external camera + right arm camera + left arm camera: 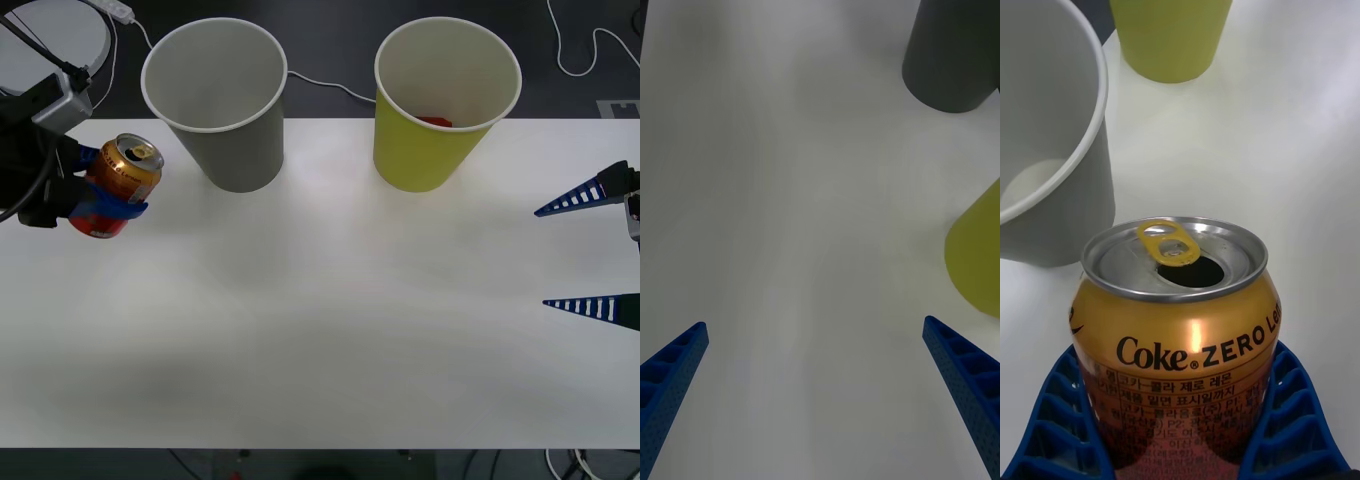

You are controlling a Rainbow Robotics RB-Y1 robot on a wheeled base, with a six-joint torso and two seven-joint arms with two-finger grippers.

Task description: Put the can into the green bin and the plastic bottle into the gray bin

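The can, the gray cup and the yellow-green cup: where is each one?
The can [120, 180]: front view, on its gold side, held in the left pincer.
The gray bin [235, 140]: front view, on its outer wall.
The green bin [425, 150]: front view, on its outer wall.

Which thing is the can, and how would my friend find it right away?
Look at the white table, then go to its left edge beside the gray bin. There the left gripper holds the can between blue fingers. It is far smaller than both cups, gold and red, with an opened silver top and "Coke ZERO" printed on its side.
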